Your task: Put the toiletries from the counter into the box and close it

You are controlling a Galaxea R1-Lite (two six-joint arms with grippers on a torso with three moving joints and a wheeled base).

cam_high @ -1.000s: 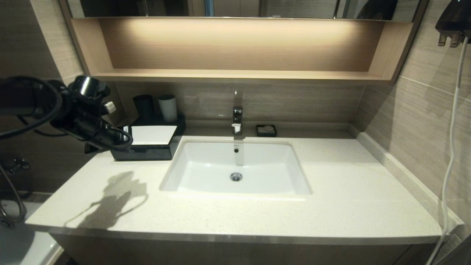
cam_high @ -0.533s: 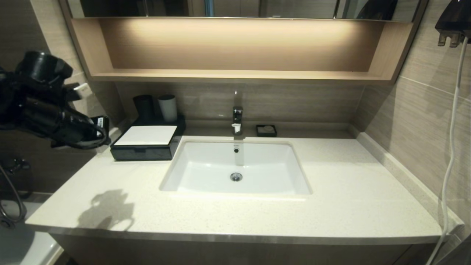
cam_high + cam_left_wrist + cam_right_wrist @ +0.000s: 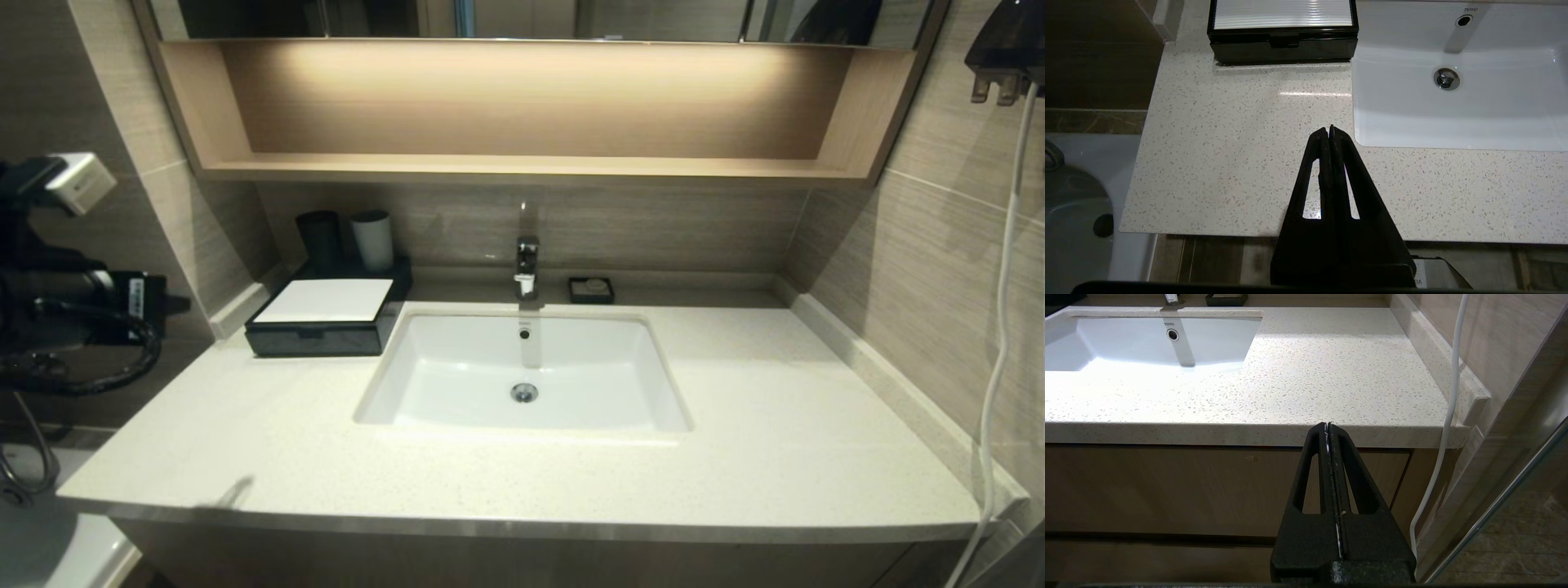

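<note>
Now both tools pinched together and empty: left tool [image 3: 1329, 130] above counter [image 3: 1241, 143], right tool [image 3: 1327, 425] in front of it.

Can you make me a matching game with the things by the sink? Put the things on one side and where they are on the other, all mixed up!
Things:
1. box
2. soap dish
3. faucet
4. left gripper

Places:
A. behind the basin, in the middle
B. on the counter, left of the basin
C. shut, above the counter's front left part
D. at the back, right of the faucet

Pairs: 1-B, 2-D, 3-A, 4-C
</note>
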